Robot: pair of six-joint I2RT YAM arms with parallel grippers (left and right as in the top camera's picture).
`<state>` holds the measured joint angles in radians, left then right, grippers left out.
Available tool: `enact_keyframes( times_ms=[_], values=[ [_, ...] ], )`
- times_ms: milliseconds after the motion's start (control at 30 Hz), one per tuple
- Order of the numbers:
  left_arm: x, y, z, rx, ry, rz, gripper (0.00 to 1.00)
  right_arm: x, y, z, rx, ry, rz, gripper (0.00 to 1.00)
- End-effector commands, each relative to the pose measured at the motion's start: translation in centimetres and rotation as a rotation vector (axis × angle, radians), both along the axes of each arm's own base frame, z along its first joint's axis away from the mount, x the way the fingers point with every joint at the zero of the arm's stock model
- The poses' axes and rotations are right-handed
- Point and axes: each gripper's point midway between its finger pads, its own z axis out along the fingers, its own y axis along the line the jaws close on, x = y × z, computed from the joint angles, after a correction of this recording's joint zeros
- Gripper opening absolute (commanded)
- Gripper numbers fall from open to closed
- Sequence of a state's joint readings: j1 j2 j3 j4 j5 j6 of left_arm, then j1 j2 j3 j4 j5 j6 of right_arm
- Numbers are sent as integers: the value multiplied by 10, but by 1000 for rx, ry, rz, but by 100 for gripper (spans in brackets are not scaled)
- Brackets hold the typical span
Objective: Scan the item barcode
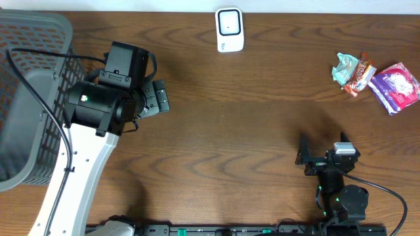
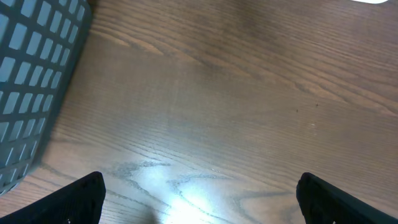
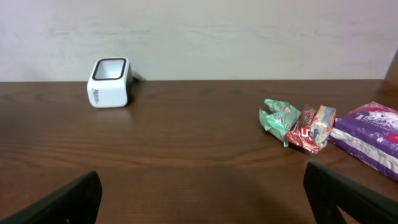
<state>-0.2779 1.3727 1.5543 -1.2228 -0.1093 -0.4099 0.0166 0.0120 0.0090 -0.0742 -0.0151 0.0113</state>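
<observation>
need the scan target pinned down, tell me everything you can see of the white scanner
The scanner is a small white box with rounded corners, plastic by its look. A dark-rimmed window fills its top face, and one side bears a faint grey marking. It stands upright at the far edge of the wooden table, near the middle. Only the table touches it; nothing lies on it or leans against it.

A dark, wood-grain table (image 1: pixel 249 118) meets a plain pale wall (image 3: pixel 249 31) at its far edge; a bright glare (image 2: pixel 180 208) lies on the wood.
</observation>
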Motion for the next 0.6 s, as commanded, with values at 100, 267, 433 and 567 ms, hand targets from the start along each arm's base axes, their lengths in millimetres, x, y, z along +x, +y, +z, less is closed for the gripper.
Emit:
enact_keyframes(
  times_ms=[100,267,433,567],
  values=[
    [-6,4,7,15,-22,-12,98,0,-3,-1,10,-1,-13,99],
    [-19,7,7,9,-38,-13,98,0,-3,-1,10,-1,-13,99],
    [-27,10,5,-9,-102,-13,98,0,-3,-1,10,-1,-13,99],
    [-40,13,-5,-31,-181,-12,98,0,-3,-1,10,-1,-13,99]
  ],
)
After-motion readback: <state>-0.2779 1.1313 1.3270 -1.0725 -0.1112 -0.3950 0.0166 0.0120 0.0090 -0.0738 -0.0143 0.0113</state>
